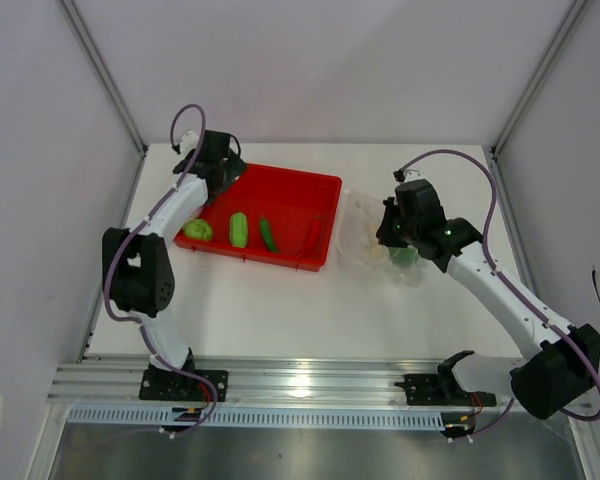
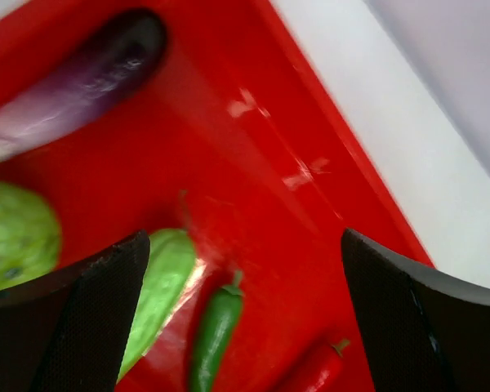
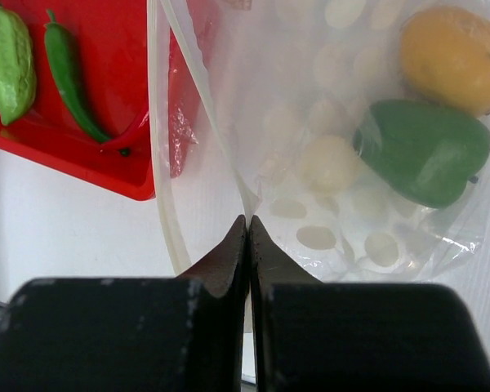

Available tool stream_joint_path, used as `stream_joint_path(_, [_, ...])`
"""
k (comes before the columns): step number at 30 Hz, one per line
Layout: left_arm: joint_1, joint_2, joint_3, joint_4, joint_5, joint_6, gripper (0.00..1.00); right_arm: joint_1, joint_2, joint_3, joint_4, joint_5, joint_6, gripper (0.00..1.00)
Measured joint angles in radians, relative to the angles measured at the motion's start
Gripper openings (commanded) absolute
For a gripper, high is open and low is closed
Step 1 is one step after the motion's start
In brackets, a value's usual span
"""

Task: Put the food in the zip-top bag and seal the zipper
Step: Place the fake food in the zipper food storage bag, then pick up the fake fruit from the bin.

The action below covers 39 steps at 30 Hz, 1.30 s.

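White table [image 1: 280, 300] carried everything. Red rectangular plastic tray [image 1: 290, 198] sat left of centre; clear, crinkly plastic zip-top bag [image 1: 360, 235] sat with its mouth raised just beside the tray's right wall, which stood between the tray's contents and the bag.

Left gripper [image 2: 245, 253] hung over the tray's far-left corner, jaws spread wide, holding nothing. In the top view the left arm hid that corner.

Right gripper [image 3: 248, 222] was at the bag's near edge, jaws pressed together; a fold of bag film appeared to be caught between the tips, though the contact itself was hidden. The right arm covered part of the bag from above.

Zipper [image 3: 158, 163], a thin clear strip, ran along the bag edge facing the tray, its two lips apart.

In the tray:
- purple toy eggplant [image 2: 73, 90]
- round green vegetable [image 1: 198, 229]
- pale green bumpy cucumber-like piece [image 1: 238, 229]
- slim dark green chili [image 1: 268, 234]
- red chili [image 1: 313, 235] against the right wall

Inside the bag:
- green bell pepper [image 3: 420, 151]
- yellow lemon [image 3: 453, 57] touching it
- white ball [image 3: 331, 163] just beside the pepper
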State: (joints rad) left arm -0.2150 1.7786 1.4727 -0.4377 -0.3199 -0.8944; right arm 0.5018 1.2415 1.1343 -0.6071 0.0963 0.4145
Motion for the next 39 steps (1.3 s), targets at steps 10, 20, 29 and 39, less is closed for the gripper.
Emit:
stream_joint_path(10, [0.014,0.083,0.101,-0.393,-0.227,-0.104,0.99,0.000,0.006,-0.023,0.007,-0.008,-0.005,0.00])
stream_joint_path(20, [0.131,0.090,0.038,-0.491,-0.227,-0.127,1.00,0.000,0.003,-0.029,0.013,-0.011,-0.008,0.00])
stream_joint_path(29, [0.168,0.133,0.034,-0.491,-0.180,-0.125,0.99,0.000,0.001,-0.040,0.020,-0.026,-0.008,0.00])
stream_joint_path(39, [0.165,0.151,0.058,-0.484,-0.148,-0.135,0.99,0.000,-0.006,-0.045,0.023,-0.026,-0.008,0.00])
